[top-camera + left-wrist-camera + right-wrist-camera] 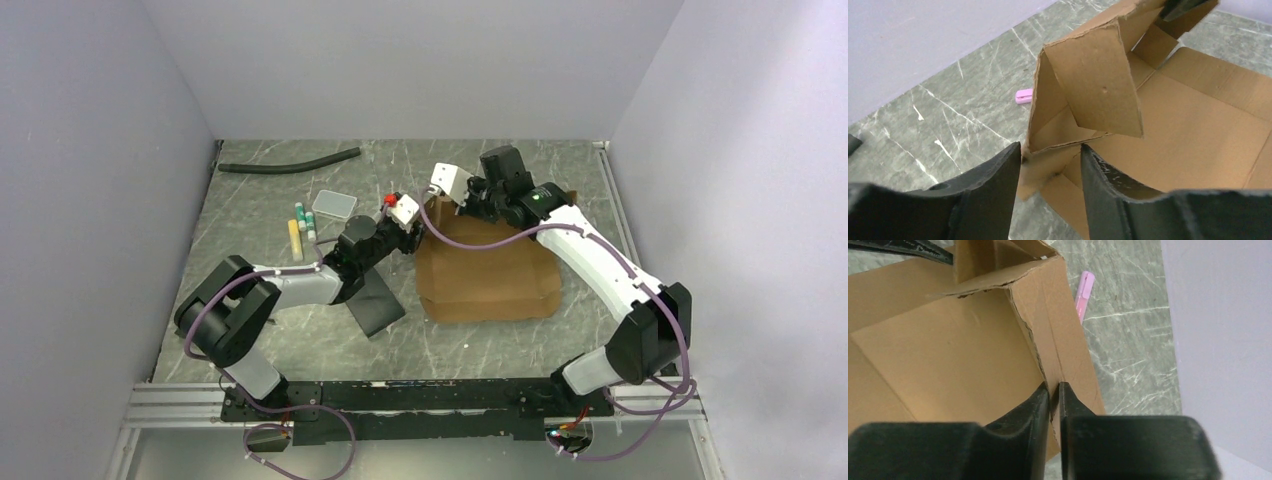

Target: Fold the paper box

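Note:
The paper box is brown cardboard, partly folded and open on top, in the middle of the table. My left gripper is at its far left corner. In the left wrist view the left gripper straddles the folded corner flap of the box, and its fingers are still open around the cardboard. My right gripper is at the box's far edge. In the right wrist view the right gripper is shut on the thin upright wall of the box.
A black flat slab lies left of the box, under my left arm. A black hose, a clear lid and small tubes lie at the far left. A pink marker lies behind the box, and it shows in the right wrist view too.

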You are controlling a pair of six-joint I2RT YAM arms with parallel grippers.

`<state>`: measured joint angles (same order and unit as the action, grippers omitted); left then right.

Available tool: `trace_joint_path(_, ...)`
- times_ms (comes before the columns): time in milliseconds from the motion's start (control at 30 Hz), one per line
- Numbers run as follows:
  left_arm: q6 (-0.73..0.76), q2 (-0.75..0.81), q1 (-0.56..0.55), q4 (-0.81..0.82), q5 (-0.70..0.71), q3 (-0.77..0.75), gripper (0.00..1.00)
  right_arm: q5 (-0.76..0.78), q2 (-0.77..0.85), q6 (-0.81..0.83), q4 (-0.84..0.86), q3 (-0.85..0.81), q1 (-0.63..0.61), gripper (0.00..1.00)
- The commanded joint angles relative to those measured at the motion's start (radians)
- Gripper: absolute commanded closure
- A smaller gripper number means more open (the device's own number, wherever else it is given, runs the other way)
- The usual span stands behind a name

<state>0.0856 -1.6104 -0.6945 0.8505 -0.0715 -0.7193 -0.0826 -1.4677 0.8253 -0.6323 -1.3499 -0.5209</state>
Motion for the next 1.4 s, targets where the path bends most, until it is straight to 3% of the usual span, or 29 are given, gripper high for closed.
trace_joint_path(0,-0.003,-0.007,-0.002,0.096,0.052,-0.010,0.55,-0.028,0.041,-0.056,0.028,0.031,0.002,0.80)
trace_joint_path(100,0.000,-0.011,-0.001,0.086,0.053,-0.016,0.80,-0.028,0.054,-0.059,0.045,0.051,0.003,0.70)
trace_joint_path(333,0.012,-0.005,-0.001,0.038,0.029,-0.037,1.00,-0.035,0.095,-0.066,0.095,0.117,0.076,0.51)
trace_joint_path(567,0.000,-0.002,0.008,-0.005,-0.017,-0.057,1.00,0.009,0.167,-0.028,0.173,0.199,0.152,0.37)
trace_joint_path(733,-0.008,0.009,0.026,-0.044,-0.066,-0.072,1.00,0.018,0.214,0.074,0.279,0.283,0.226,0.35)
trace_joint_path(900,-0.019,0.017,0.047,-0.088,-0.111,-0.090,1.00,-0.079,0.251,0.193,0.357,0.346,0.296,0.42)
trace_joint_path(933,-0.021,0.018,0.054,-0.092,-0.118,-0.092,1.00,-0.095,0.255,0.221,0.368,0.357,0.302,0.48)
trace_joint_path(1033,-0.040,0.023,0.067,-0.108,-0.139,-0.099,0.99,-0.125,0.246,0.235,0.370,0.360,0.308,0.85)
trace_joint_path(1100,-0.070,0.039,0.081,-0.122,-0.139,-0.097,0.86,-0.138,0.247,0.220,0.357,0.353,0.309,0.98)
trace_joint_path(1133,-0.097,0.055,0.089,-0.132,-0.145,-0.092,0.80,-0.141,0.255,0.209,0.348,0.349,0.309,1.00)
trace_joint_path(1267,-0.263,0.171,0.134,-0.150,-0.169,-0.018,0.37,-0.133,0.276,0.157,0.260,0.310,0.309,1.00)
trace_joint_path(1367,-0.348,0.287,0.144,-0.145,-0.145,0.061,0.15,-0.131,0.270,0.102,0.187,0.263,0.308,1.00)
